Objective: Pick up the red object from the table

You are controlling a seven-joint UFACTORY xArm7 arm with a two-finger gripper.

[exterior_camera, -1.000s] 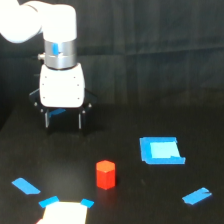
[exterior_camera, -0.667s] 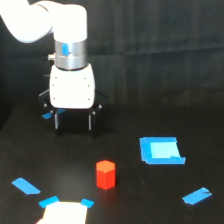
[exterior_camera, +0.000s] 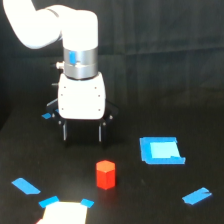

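The red object (exterior_camera: 105, 174) is a small red-orange hexagonal block standing upright on the black table (exterior_camera: 165, 105) in the lower middle of the exterior view. My gripper (exterior_camera: 82, 134) hangs from the white arm above and behind the block, slightly to the exterior view's left of it. Its two dark fingers (exterior_camera: 64, 131) point down, spread apart and empty. A clear gap separates the fingertips from the block's top.
A blue square patch (exterior_camera: 161, 150) lies to the exterior view's right of the block. Blue tape strips lie at the lower left (exterior_camera: 25, 186) and lower right (exterior_camera: 196, 196). A pale card with blue tape corners (exterior_camera: 64, 212) sits at the bottom edge.
The arm has moved toward the exterior view's right and closer to the camera, bringing the open gripper nearer the red block. The block has not moved.
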